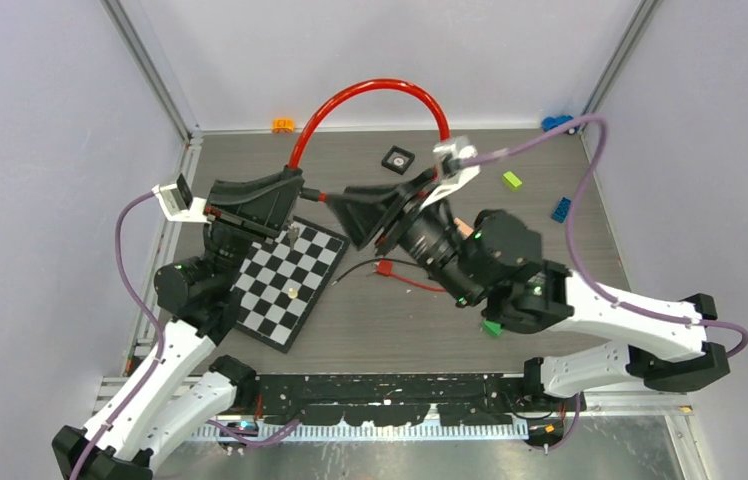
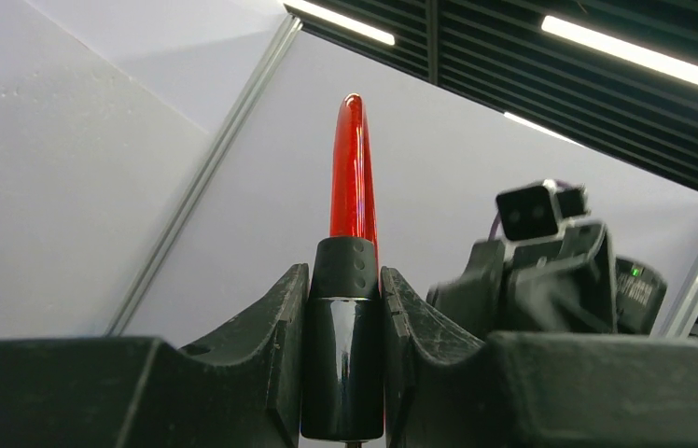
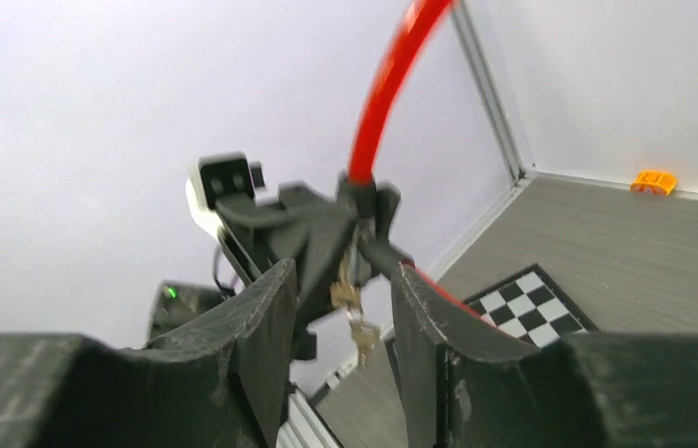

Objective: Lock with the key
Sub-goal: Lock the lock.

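Holdings, largest first, as I read them from the remote desk.

1. Table [image 1: 550, 290]: grey wood-look top, walled on three sides.
2. Cable [image 1: 370, 88]: red, arched high over the far half. I judge it rides up there because its lock end is lifted off the table.
3. Checkerboard [image 1: 285, 280]: lies flat under the left arm, not part of this job.
4. Left gripper [image 2: 345, 275]: fingers clamped on either side of the lock body [image 2: 343, 373]. It is held in the air with the cable rising from its top, which presents it to the other arm.
5. Right gripper [image 3: 341, 275]: faces the left one, close to it. Its fingers stand apart and grip nothing that I can see, with the lock framed in the gap. I read this as lining up to take the key.
6. Keys [image 3: 353, 322]: a small brass bunch dangling below the lock, apparently beyond the right fingertips. Whether one key sits in the keyhole I cannot tell.
7. Loose bits: green brick [image 1: 512, 180], blue brick [image 1: 560, 208], orange piece [image 1: 282, 124], all well away.
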Controlling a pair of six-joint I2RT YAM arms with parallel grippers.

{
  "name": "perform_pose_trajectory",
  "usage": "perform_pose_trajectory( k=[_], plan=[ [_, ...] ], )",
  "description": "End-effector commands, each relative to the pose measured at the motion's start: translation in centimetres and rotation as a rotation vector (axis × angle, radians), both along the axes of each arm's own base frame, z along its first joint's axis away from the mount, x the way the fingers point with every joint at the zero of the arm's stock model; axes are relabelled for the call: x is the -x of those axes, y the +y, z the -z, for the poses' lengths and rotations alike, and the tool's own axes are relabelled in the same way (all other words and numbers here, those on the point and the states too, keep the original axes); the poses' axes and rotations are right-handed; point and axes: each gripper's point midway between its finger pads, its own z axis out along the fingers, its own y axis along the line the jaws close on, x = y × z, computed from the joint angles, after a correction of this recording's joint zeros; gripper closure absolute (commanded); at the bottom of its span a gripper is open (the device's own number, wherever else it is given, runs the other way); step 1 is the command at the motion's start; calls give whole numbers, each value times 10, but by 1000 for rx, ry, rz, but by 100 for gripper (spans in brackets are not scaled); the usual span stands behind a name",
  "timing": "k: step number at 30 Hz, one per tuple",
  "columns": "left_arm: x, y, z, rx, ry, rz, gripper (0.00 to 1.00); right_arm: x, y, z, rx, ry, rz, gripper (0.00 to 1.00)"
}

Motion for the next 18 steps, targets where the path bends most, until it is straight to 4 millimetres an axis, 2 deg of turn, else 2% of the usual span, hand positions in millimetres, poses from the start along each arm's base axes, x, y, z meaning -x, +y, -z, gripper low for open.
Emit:
perform_pose_trajectory(
  k=[1, 5, 8, 12, 18],
  plan=[
    [15, 4, -15, -6, -76, -9, 100, -17, -25, -35, 12, 46, 125, 50],
    [17, -1, -12, -30, -85, 7, 100, -44, -26, -44, 22, 123, 222, 44],
    [19, -6, -11, -68, -95, 23, 100, -61, -20, -47, -19, 199, 196, 41],
    [19, -7, -9, -85, -99, 17, 100, -72, -12, -44, -61, 272, 160, 38],
    [18, -12, -5, -119, -97, 24, 100, -82, -1, -37, -94, 330, 111, 39]
  ],
)
